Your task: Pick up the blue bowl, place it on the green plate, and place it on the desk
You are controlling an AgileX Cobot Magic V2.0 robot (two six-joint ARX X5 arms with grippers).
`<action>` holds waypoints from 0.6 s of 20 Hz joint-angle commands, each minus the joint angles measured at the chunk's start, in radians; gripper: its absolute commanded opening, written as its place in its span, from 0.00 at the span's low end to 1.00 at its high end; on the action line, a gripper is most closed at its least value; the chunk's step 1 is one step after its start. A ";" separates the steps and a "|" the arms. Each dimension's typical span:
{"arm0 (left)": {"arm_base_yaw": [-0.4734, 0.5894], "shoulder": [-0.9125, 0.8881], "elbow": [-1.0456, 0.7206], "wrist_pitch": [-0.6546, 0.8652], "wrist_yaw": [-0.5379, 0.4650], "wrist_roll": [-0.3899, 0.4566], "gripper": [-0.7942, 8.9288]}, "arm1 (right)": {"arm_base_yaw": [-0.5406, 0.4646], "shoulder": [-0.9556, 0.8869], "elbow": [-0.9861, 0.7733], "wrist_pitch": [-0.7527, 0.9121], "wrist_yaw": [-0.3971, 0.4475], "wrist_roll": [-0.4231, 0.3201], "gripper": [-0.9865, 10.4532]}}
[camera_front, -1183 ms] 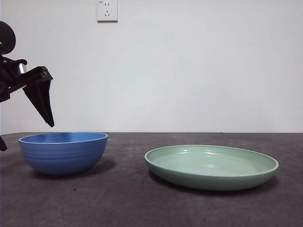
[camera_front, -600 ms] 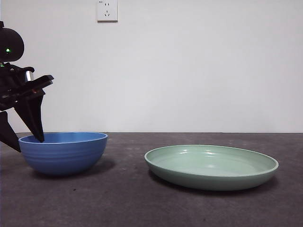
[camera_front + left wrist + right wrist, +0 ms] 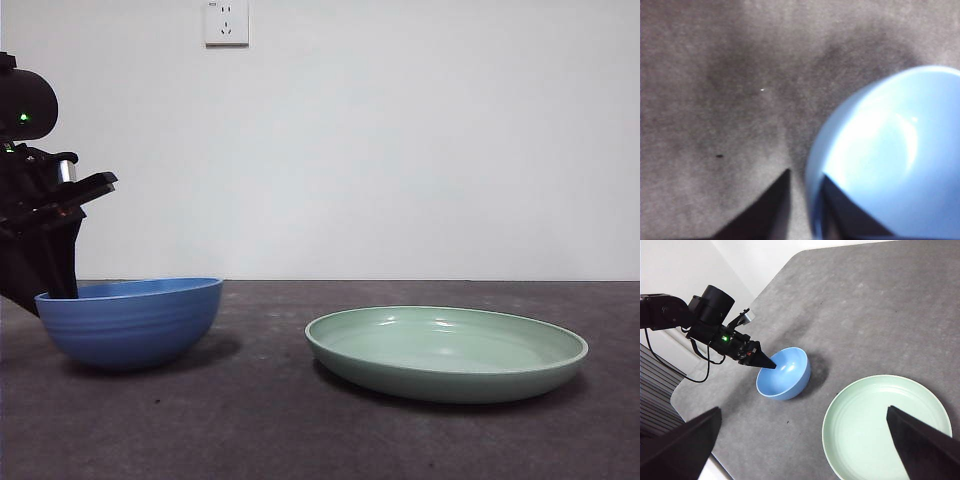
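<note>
On the dark grey desk (image 3: 300,430) the blue bowl (image 3: 130,322) stood at the left side of the front view, with the green plate (image 3: 446,352) well apart from it to the right, the plate resting flat on the tabletop and the bowl tipped slightly to the left. Much of the left arm was cut off by the frame's left edge in that view, and its jaw tips were hidden behind and inside the bowl's near-left rim, so the grip itself could not be made out there. The left wrist view was blurred, yet it showed the left gripper (image 3: 805,187) with its two black jaws straddling the bowl's rim, one jaw inside the pale blue hollow and the other outside over the desk, the gap between them narrow, about the thickness of the wall; whether the pads actually pressed the rim could not be told from the blur. In the high right wrist view the left gripper's pointed jaws (image 3: 762,362) reached the rim of the bowl (image 3: 785,374) on the side away from the plate (image 3: 887,432), whose edge ran out of the frame. The right gripper (image 3: 805,452) hung high above the desk, its jaws spread wide at the lower corners of that view, holding nothing. A white wall socket (image 3: 227,22) sat on the wall behind.
</note>
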 commanded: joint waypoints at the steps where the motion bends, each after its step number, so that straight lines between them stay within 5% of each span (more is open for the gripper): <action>1: -0.002 0.022 0.019 0.009 -0.003 0.020 0.10 | 0.005 0.004 0.017 0.006 -0.001 0.011 0.62; 8: -0.033 0.020 0.189 -0.171 -0.003 0.015 0.10 | 0.003 -0.010 0.018 -0.022 0.008 0.008 0.62; 12: -0.143 0.020 0.315 -0.241 -0.004 -0.013 0.10 | 0.003 -0.080 0.018 -0.101 0.134 0.006 0.62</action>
